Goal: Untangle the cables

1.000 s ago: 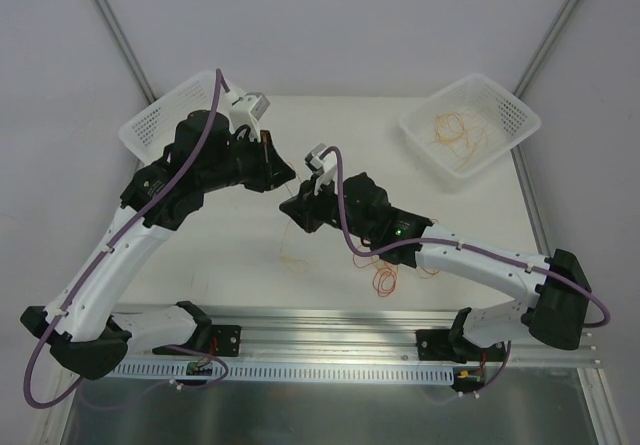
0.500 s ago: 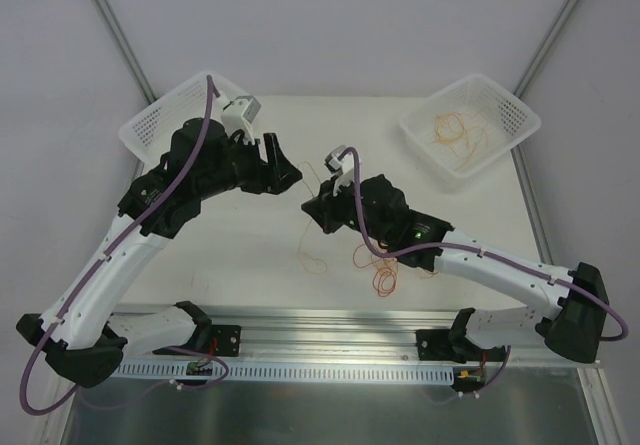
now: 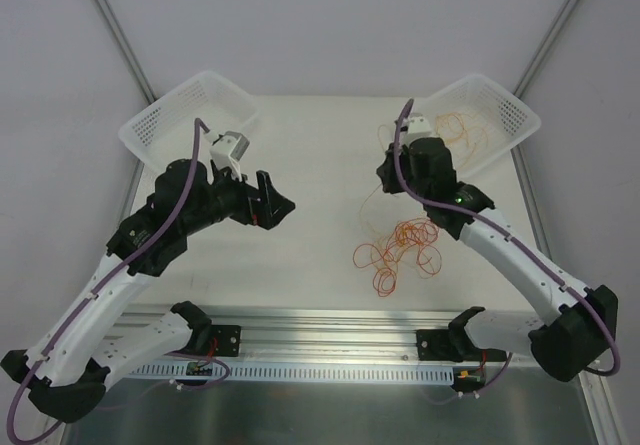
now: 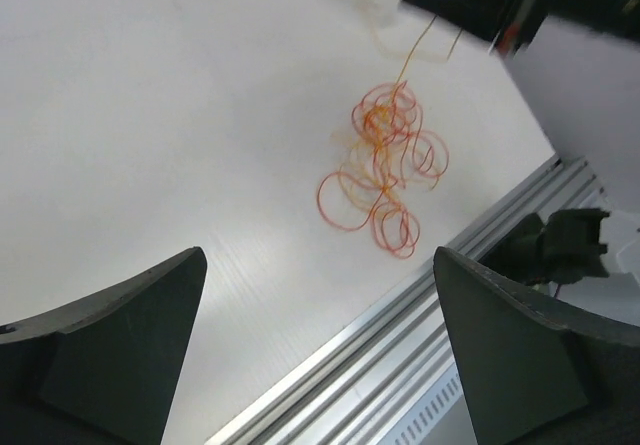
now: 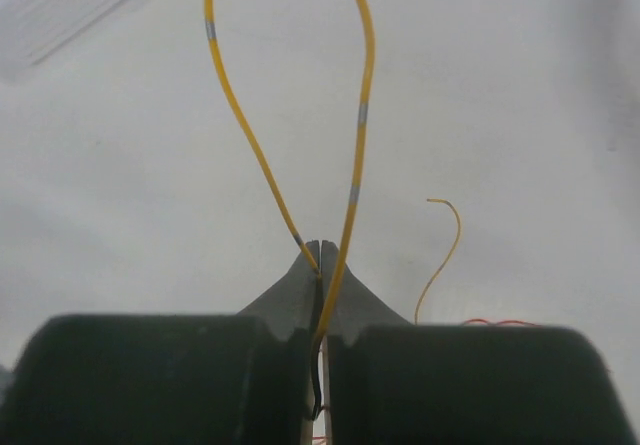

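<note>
**Right end effector pinches a yellow wire above the tangle; left end effector hangs released.**

The right end effector [image 5: 318, 257] is clenched on a loop of yellow wire [image 5: 356, 115], which carries short grey bands as its only marking. Both legs of the loop run into the slit between the closed fingers. From the top view this end effector [image 3: 391, 173] sits just beside the right basket [image 3: 512, 115], which holds more orange wires [image 3: 458, 130]. A thin strand drops from it toward the tangle of cables [image 3: 400, 250]. That tangle is made of orange and red coils lying on the white table [image 3: 320, 145], near the aluminium rail [image 3: 330, 317]. The left end effector [image 3: 272, 203] is spread wide, grasping nothing, well apart from the tangle [image 4: 385, 170]. The left basket [image 3: 170, 115] stands behind it.
</note>
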Controlling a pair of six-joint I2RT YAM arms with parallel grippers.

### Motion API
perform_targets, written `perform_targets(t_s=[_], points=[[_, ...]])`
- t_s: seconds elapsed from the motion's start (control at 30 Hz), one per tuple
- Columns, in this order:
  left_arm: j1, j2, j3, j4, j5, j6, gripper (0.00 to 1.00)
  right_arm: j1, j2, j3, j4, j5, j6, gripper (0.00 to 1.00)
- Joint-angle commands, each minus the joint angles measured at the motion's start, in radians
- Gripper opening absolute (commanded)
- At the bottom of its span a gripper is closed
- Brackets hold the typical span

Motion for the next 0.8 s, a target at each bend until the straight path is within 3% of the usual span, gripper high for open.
perform_targets(t_s=[0.0, 0.2, 0.5, 0.77], points=[[-0.009, -0.046, -0.123, 0.009, -0.008, 0.036, 0.99, -0.147, -0.005, 0.160, -0.062, 0.012, -0.061, 0.00], [-0.009, -0.136, -0.333, 0.009, -0.109, -0.013, 0.99, -0.426, 0.134, 0.401, -0.082, -0.034, -0.076, 0.01], [-0.010, -0.101, -0.445, 0.009, -0.120, -0.077, 0.99, -0.600, 0.396, 0.694, -0.032, 0.016, -0.063, 0.01], [-0.010, -0.084, -0.461, 0.009, -0.080, -0.100, 0.99, -0.686, 0.654, 0.796, 0.025, 0.057, -0.030, 0.03]])
